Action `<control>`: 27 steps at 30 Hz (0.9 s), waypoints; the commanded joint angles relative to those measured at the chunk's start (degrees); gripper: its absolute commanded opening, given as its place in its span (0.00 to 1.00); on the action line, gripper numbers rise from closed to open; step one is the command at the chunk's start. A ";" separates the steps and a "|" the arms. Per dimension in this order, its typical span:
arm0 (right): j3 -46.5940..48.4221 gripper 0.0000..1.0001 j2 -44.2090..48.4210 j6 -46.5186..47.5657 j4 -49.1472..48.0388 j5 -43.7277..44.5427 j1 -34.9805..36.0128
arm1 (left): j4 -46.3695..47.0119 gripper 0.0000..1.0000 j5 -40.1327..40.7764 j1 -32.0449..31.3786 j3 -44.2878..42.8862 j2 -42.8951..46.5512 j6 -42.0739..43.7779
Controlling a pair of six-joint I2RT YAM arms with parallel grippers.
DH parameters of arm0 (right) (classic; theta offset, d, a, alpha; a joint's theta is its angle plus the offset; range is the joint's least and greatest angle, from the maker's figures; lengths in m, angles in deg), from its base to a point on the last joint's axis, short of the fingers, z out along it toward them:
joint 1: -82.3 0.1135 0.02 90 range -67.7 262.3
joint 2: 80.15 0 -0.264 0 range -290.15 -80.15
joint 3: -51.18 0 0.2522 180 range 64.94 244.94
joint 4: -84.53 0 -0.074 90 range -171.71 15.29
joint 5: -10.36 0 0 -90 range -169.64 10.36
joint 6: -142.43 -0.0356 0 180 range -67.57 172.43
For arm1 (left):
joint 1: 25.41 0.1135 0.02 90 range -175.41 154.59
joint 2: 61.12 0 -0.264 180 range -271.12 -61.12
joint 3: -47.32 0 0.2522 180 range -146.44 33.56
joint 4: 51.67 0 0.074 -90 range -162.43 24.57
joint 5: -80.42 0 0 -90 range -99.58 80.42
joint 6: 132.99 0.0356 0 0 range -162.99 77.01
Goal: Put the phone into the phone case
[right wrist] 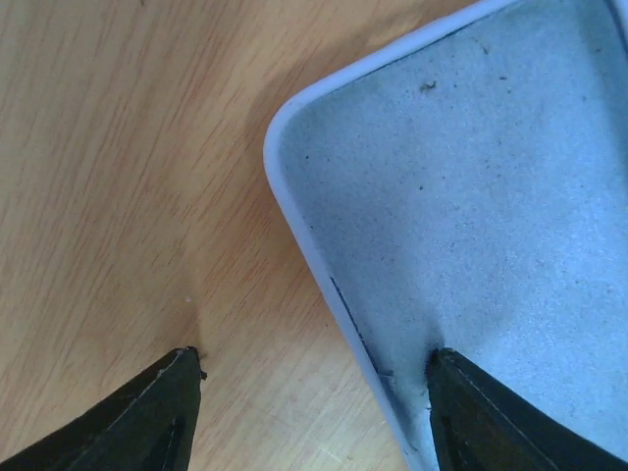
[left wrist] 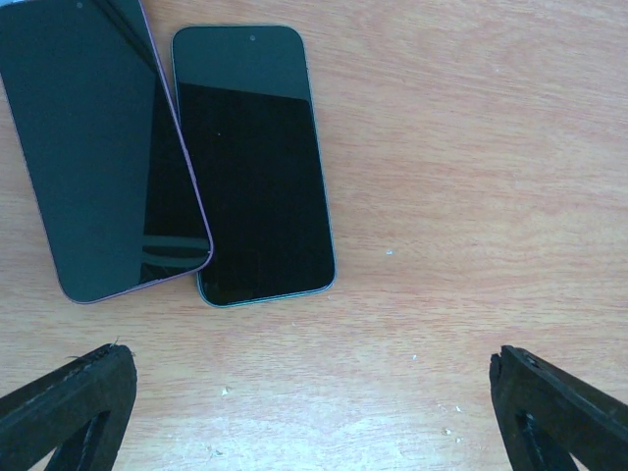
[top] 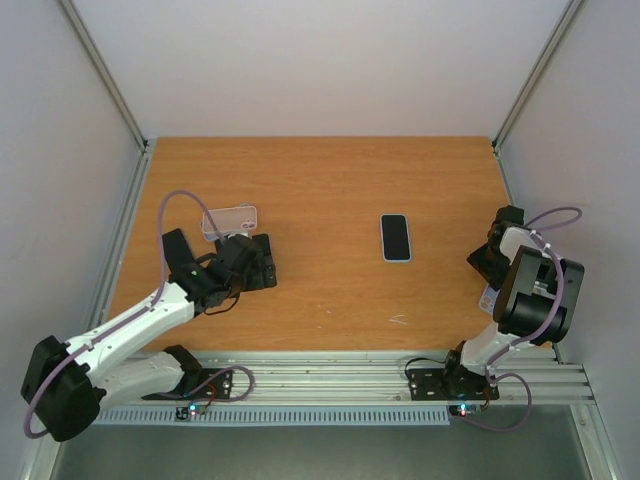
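Phone case empty: pale blue, soft speckled lining, rounded corner, flat on wooden table near its right edge. Right gripper half-wide, straddling the case wall, one finger inside, one over wood, not clamped. Phone dark-screened, mid-table, well apart from case. Left gripper wide, holding nothing. Ahead of it, purple-rimmed phone overlaps teal-rimmed phone, both glossy black.
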State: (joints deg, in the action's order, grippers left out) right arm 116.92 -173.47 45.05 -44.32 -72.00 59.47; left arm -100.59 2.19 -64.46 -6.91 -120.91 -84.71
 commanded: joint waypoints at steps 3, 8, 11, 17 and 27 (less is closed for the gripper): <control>-0.22 0.39 -1.62 -0.53 -0.62 0.16 -0.39 | 2.12 0.99 -0.25 0.25 -1.29 -0.25 -0.30; -0.20 0.16 -1.44 -0.29 -0.42 -0.06 -0.39 | 1.45 0.99 -0.19 0.21 -1.48 -0.03 -0.09; -0.56 0.08 0.59 0.70 -0.69 -0.28 0.20 | 1.55 0.99 0.05 0.21 -1.24 0.27 -0.25; 0.00 0.01 2.76 2.54 0.01 0.69 4.42 | 0.93 0.99 0.45 0.25 -1.55 0.19 -0.30; 2.04 0.01 5.64 4.94 2.36 3.58 13.45 | -1.28 0.99 0.27 0.48 -3.39 0.23 0.69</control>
State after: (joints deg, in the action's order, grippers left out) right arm 117.34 -170.82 48.49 -43.16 -69.97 71.97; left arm -101.71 2.23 -64.31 -8.18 -121.02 -84.64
